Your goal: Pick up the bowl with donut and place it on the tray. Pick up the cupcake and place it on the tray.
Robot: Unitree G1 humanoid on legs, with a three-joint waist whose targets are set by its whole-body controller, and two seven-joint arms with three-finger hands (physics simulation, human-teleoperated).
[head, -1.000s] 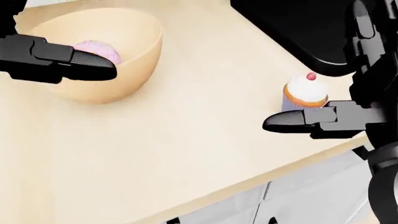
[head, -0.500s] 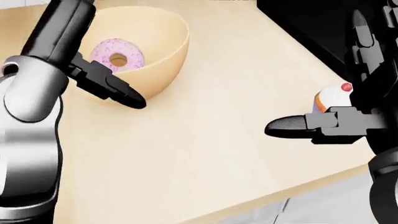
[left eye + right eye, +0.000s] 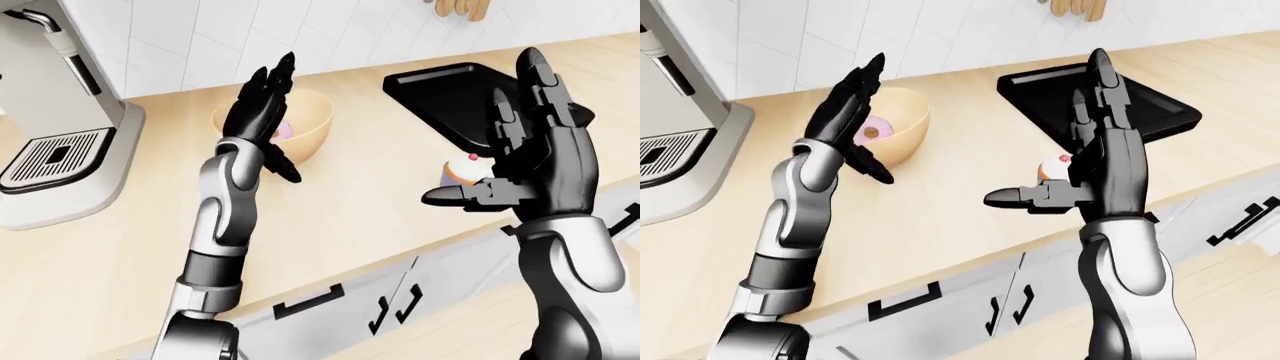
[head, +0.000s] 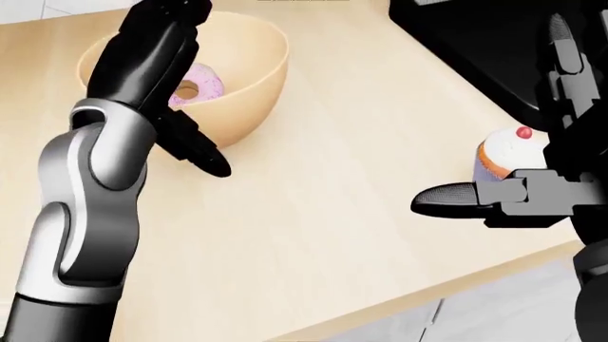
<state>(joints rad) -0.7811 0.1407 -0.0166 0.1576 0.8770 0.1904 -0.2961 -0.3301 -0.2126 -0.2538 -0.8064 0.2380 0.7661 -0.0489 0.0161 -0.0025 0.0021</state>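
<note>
- Left-eye view: a pale wood counter (image 3: pixel 350 217) runs under a white tiled wall (image 3: pixel 190 37). A grey espresso machine (image 3: pixel 55 150) stands at 9 o'clock, a black tray (image 3: pixel 450 94) lies at 1 o'clock, and white cabinet fronts with black handles (image 3: pixel 400 296) fill the 5 o'clock edge. What hangs on the wall at the top right is too cropped to name.
- Left-eye view: the left hand (image 3: pixel 262 105) is raised with fingers spread and straight, empty, in front of the tan bowl (image 3: pixel 305 124). The right hand (image 3: pixel 535 150) is also upright and open, thumb jutting toward 9 o'clock, holding nothing; the cupcake (image 3: pixel 462 169) sits on the counter just beside that thumb.
- Head view: the bowl rests on the counter at 11 o'clock with the pink sprinkled donut (image 4: pixel 199 85) inside, partly hidden by the left hand. The cupcake, white icing with a red cherry, stands at 3 o'clock near the counter edge, well apart from the bowl and below the tray's corner.
- Right-eye view: bowl and cupcake both stand on bare counter, neither on the tray.
</note>
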